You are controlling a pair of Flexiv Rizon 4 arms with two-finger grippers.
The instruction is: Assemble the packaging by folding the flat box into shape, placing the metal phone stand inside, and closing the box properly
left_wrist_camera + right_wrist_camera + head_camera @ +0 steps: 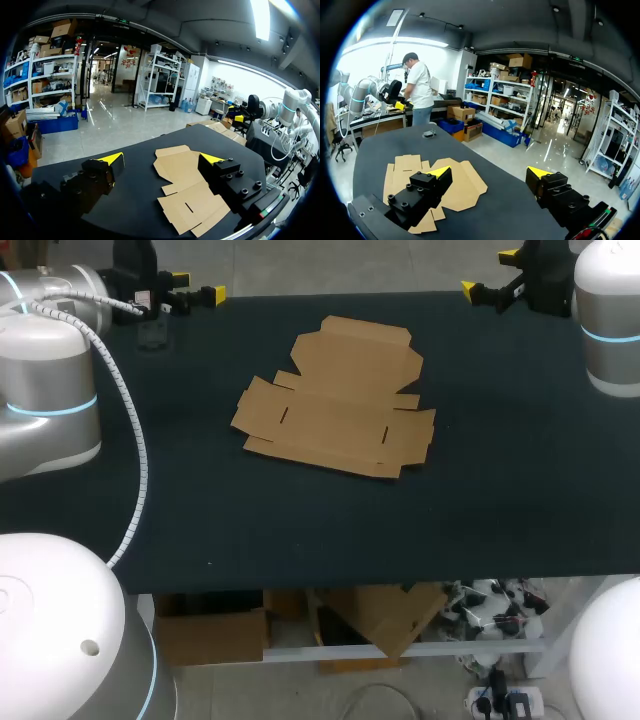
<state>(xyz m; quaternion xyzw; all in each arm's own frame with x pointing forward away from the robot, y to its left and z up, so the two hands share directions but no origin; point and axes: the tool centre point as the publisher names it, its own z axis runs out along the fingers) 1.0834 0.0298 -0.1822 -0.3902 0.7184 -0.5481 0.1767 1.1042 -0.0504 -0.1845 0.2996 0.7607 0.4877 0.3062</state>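
Left gripper (197, 287) and right gripper (490, 272) hang open, empty, well beyond the flat box (335, 400). Folding not yet begun; next, grip and fold its sides. Perhaps the stand (152, 335) sits near the left gripper.

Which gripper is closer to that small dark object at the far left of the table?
Left. The left gripper hangs just beyond the small dark object; the right gripper is across the table at its far right corner.

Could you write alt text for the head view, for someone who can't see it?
A flat, unfolded cardboard box lies in the middle of a dark table. The left gripper and right gripper hang open near its far corners, touching nothing.
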